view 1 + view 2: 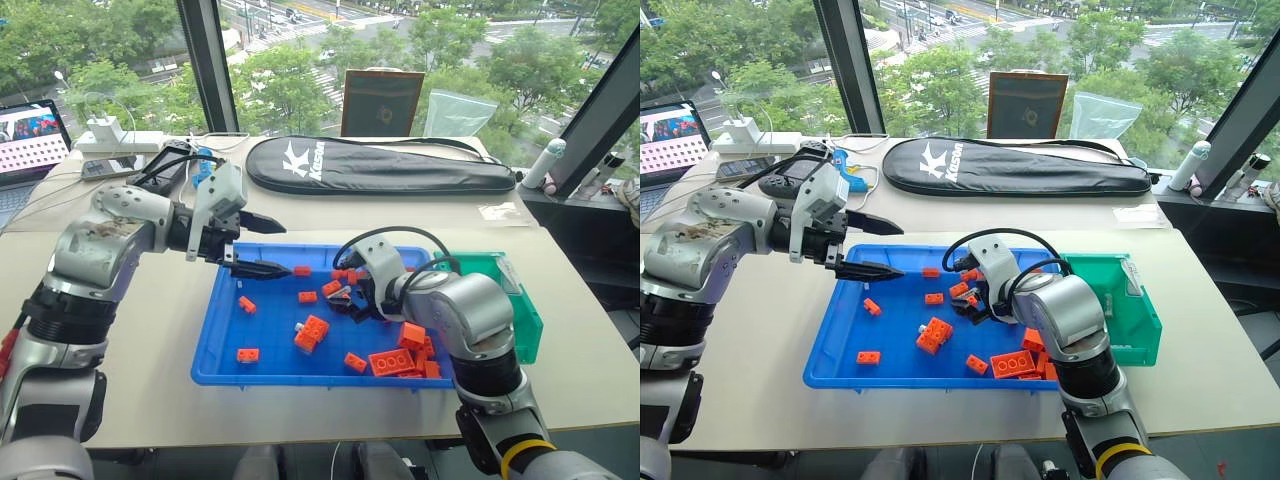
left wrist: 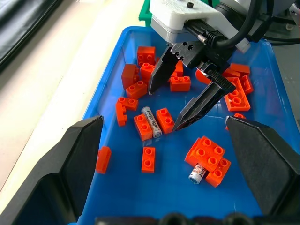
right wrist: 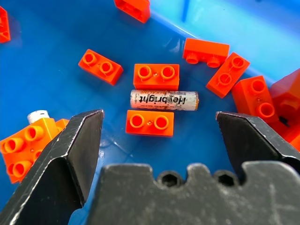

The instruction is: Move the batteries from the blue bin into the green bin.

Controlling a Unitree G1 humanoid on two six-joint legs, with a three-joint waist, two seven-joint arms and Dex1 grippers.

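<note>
Your right gripper (image 2: 171, 105) is down inside the blue bin (image 1: 225, 365), spread wide and holding nothing. Between its two black fingers, as the right wrist view shows, lies a battery (image 3: 164, 100) flat on the bin floor, wedged between two orange bricks (image 3: 156, 77), one touching or nearly touching each long side. From the head camera that spot sits at about one o'clock from the bin's middle, just under the right gripper.

A second battery (image 2: 198, 174) lies near the middle of the bin, half tucked under a larger orange block (image 2: 206, 155) with only its capped end poking out. I can't make out any more batteries among the brick pile at the four o'clock corner; some could be buried there.

Your left gripper (image 1: 252, 245) hovers over the bin's ten o'clock edge, also released and empty, pointing across toward the right one.

The green bin (image 1: 527, 325) sits against the blue bin's three o'clock side. Its inside looks bare where I can see it, though your right arm covers part of it, so I can't tell whether anything has been dropped in.

My read: you're early in the job. At least two batteries remain in the blue bin, and neither is picked up yet. The pinch on the first one is the step in hand; the flanking bricks may crowd the fingers.
</note>
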